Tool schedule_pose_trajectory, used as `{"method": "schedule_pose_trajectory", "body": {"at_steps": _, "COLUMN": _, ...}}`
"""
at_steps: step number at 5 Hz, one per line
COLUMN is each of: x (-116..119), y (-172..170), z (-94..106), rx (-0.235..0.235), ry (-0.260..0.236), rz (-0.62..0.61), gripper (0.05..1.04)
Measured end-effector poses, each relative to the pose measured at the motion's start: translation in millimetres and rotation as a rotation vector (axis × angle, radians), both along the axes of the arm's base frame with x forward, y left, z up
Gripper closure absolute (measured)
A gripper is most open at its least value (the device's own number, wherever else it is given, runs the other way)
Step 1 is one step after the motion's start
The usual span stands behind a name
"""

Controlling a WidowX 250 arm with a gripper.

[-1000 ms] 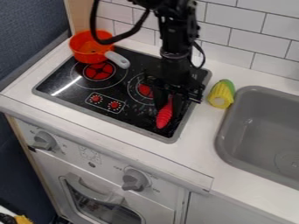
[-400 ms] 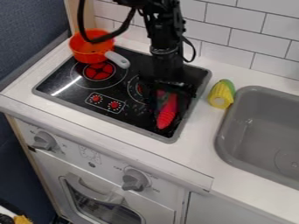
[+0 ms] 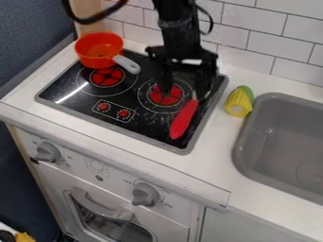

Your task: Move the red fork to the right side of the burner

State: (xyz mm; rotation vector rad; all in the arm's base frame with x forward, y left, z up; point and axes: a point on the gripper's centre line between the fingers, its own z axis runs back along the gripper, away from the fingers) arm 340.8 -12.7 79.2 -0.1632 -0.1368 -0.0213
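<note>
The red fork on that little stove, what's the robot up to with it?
The robot arm's gripper hangs open over the stovetop, its fingers spread apart near the fork's far end. The red fork lies on the black surface, to the right of the right-hand burner as the camera sees it, so it looks to be where the task wants it. The orange pot sits at the stove's far left corner, and the toy corn is on the counter by the sink.
</note>
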Motion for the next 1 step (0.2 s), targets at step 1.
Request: {"method": "schedule_pose_trajectory", "body": {"at_steps": 1, "x": 2.1, "y": 3.5, "z": 16.5, "rx": 0.02, "ry": -0.057, "rz": -0.012, "gripper": 0.082}}
